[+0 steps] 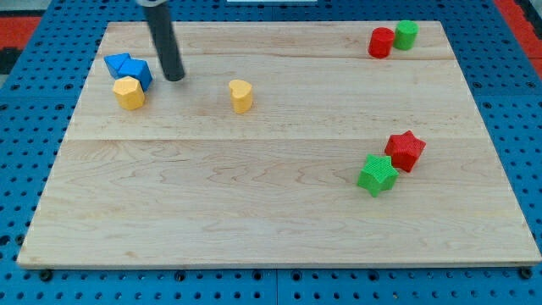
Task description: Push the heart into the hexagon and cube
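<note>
A yellow heart (241,95) stands on the wooden board (279,195) left of centre near the view's top. A yellow hexagon (129,92) sits at the upper left, touching a blue cube (135,71) just above it. A second blue block (117,63) touches the cube's left side. My tip (175,78) is down on the board between the blue cube and the heart, close to the cube's right side and apart from the heart.
A red cylinder (381,42) and a green cylinder (406,35) stand together at the upper right. A red star (406,150) and a green star (376,174) touch at the lower right. Blue pegboard surrounds the board.
</note>
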Motion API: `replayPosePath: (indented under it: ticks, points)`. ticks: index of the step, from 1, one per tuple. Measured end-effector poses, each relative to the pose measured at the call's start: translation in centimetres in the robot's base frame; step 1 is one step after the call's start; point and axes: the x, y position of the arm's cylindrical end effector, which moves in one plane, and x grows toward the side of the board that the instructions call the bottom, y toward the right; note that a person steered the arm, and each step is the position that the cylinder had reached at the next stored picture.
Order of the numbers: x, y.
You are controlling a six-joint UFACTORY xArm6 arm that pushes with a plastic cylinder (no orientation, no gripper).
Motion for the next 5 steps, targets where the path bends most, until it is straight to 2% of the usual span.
replayPosePath:
  ticks: [2,3,4,5]
  points:
    - [-0.6,15.6]
    - [0.4,15.8]
    - [4.4,15.8]
    - [4.4,15.8]
